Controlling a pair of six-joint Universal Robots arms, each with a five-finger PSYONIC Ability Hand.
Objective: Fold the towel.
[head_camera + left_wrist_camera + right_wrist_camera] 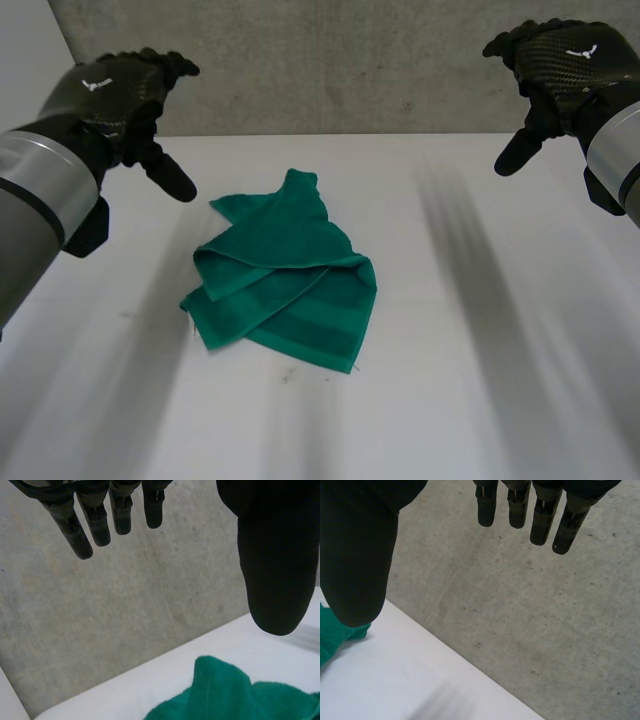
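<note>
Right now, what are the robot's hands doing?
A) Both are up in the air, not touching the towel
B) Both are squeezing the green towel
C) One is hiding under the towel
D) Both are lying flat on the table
A: the left hand and the right hand hang open on either side of the crumpled green towel, well apart from it.

The place looked like a robot laboratory or a test room rather than a home. A plain white table (480, 400) stood directly against a bare grey concrete wall (330, 60) with small stains and rough marks on it. Two machine arms, the left arm (35, 195) and the right arm (618, 150), reached over the table from the camera's side. On the table lay one green towel (285, 270), a simple test object.
</note>
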